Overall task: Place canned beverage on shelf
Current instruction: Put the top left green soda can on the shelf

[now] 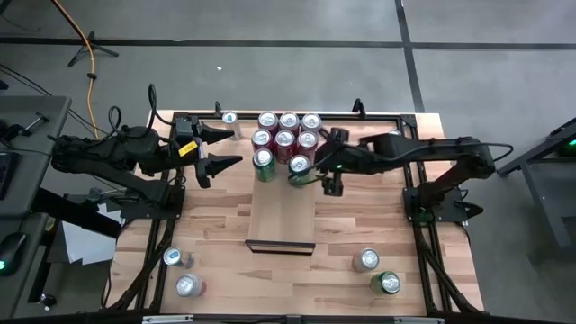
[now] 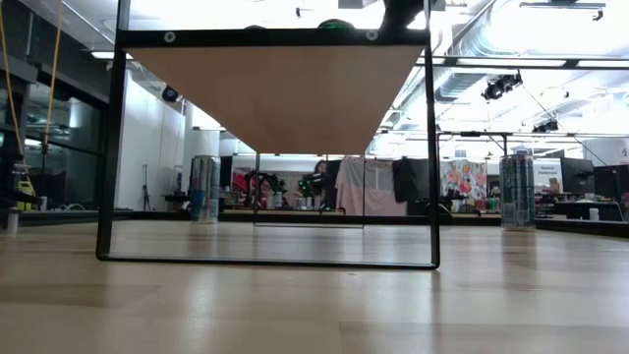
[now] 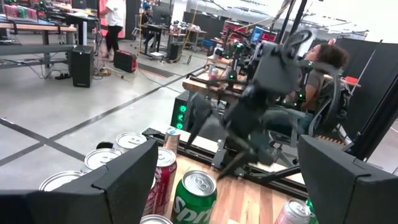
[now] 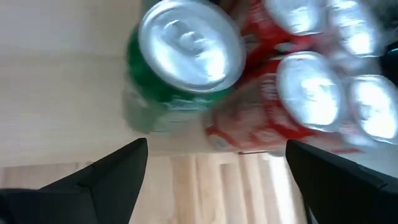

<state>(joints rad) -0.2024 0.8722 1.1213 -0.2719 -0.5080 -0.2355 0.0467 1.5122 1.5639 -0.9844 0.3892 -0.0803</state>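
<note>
The shelf (image 1: 283, 216) is a pale board raised on a black frame (image 2: 270, 261). At its far end stands a cluster of several red cans (image 1: 286, 131) with two green cans, one at the left (image 1: 263, 161) and one at the right (image 1: 299, 165). My right gripper (image 1: 306, 176) is open just above and beside the right green can (image 4: 184, 57), touching nothing. My left gripper (image 1: 222, 148) is open and empty to the left of the cluster. Its wrist view shows the left green can (image 3: 195, 196) and red cans (image 3: 163, 177) ahead.
Loose cans stand on the tabletop: one at the far left (image 1: 229, 117), two at the near left (image 1: 180, 273), and two at the near right (image 1: 376, 272). The near half of the shelf is bare. A person sits beyond the table (image 3: 320, 68).
</note>
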